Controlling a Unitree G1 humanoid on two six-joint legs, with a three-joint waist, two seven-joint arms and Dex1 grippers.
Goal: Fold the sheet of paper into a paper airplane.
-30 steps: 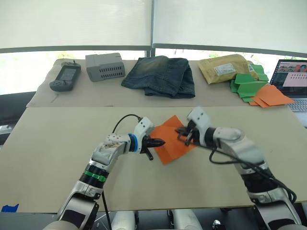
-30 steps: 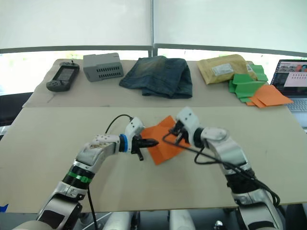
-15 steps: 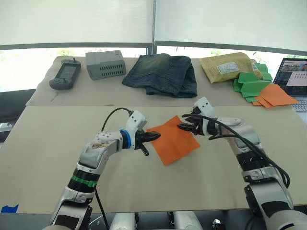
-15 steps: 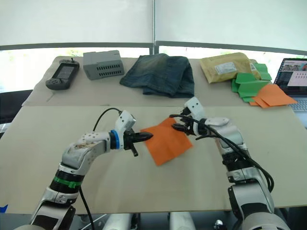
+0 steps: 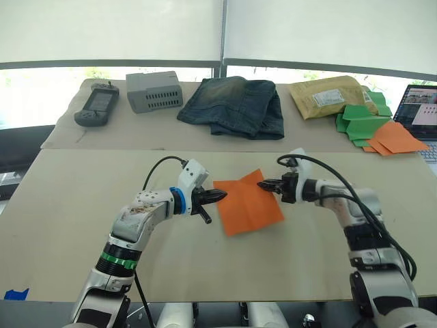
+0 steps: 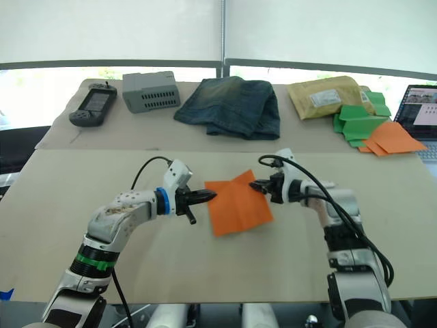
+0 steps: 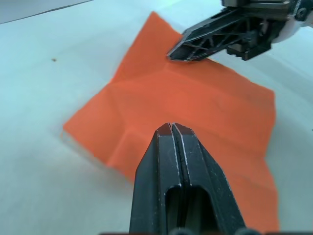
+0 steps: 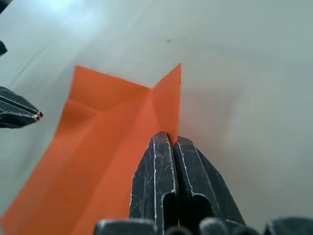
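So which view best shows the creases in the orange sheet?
The left wrist view: the sheet of paper is close, its crease lines plain. The right wrist view shows one raised corner; both eye views show it small.

Laptop (image 5: 423, 109) cut off by right edge of eye view; screen content too small to read. Label on padded envelope (image 5: 326, 98) too small to read. Handheld device (image 5: 95, 108) screen and buttons too small to make out. Paper (image 7: 195, 117) near corner hidden behind left gripper (image 7: 172, 128) in left wrist view; one corner cut off by frame edge in right wrist view. Paper edge under right gripper (image 8: 169, 142) tips hidden. Blue tape (image 5: 15, 295) at table edge partly cut off.
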